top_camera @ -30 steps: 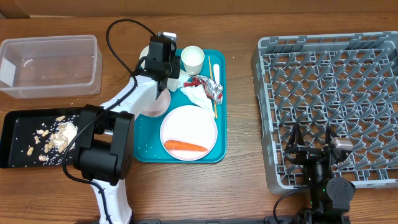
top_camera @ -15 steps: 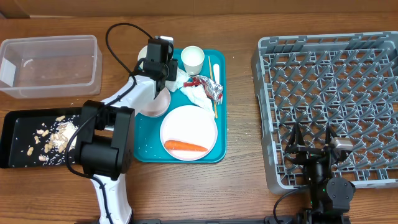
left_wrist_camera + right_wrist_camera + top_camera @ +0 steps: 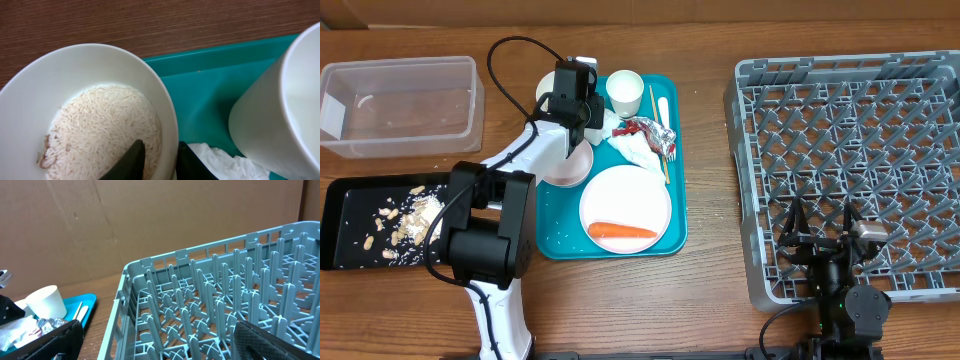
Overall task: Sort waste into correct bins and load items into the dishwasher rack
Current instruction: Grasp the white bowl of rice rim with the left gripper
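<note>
Carrot point(image 3: 622, 230) on plate point(image 3: 625, 195) — plate on teal tray point(image 3: 557, 228).

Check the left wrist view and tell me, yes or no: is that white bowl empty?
No, the bowl holds a layer of white rice grains across its bottom.

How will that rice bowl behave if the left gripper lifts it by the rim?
The bowl looks rigid, so it probably won't flex. Held at one rim spot by the left gripper, it may tilt, and the loose rice would likely slide or spill.
</note>
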Controlling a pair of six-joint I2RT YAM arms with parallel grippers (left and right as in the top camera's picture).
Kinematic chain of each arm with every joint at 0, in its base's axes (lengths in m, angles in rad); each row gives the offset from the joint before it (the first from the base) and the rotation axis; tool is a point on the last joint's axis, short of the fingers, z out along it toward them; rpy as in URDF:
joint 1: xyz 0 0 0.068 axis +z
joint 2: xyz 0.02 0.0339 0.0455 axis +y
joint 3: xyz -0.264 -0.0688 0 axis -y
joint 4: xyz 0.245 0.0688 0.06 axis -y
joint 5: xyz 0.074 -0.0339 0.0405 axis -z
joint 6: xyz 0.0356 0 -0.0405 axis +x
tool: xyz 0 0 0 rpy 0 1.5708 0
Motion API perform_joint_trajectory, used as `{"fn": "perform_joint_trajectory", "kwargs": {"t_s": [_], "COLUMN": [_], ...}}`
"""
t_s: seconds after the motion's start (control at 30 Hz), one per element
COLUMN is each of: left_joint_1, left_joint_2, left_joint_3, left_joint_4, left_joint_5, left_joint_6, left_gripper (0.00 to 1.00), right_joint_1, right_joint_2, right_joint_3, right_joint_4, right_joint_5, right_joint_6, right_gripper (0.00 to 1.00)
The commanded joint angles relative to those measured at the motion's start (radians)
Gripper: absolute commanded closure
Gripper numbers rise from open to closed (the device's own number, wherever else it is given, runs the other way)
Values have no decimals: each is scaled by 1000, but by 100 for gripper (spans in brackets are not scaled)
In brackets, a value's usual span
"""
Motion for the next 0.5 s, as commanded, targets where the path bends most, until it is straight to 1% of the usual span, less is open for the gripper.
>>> {"fn": "perform_joint_trajectory", "kwargs": {"t_s": [0.0,0.23,0.47], "left_joint_1": [5,-1,-1], "left_joint_2": [7,-57,-159], "left_joint_3": [26,27,27], "left_joint_4": [-2,-13,-72], "left_joint_5": [-8,-9,-9], "left_joint_6": [-8,-8,-13], "left_gripper": [81,96,96], "right_joint_1": [-2,-2,-2], "right_joint_2": [-9,-9,-9], "right_joint_3": [-11,-11,-11], "right_joint_4": [8,8,8], "right_joint_5": [7,7,7], "right_joint_6": [2,2,2], "right_gripper": [0,0,0]}}
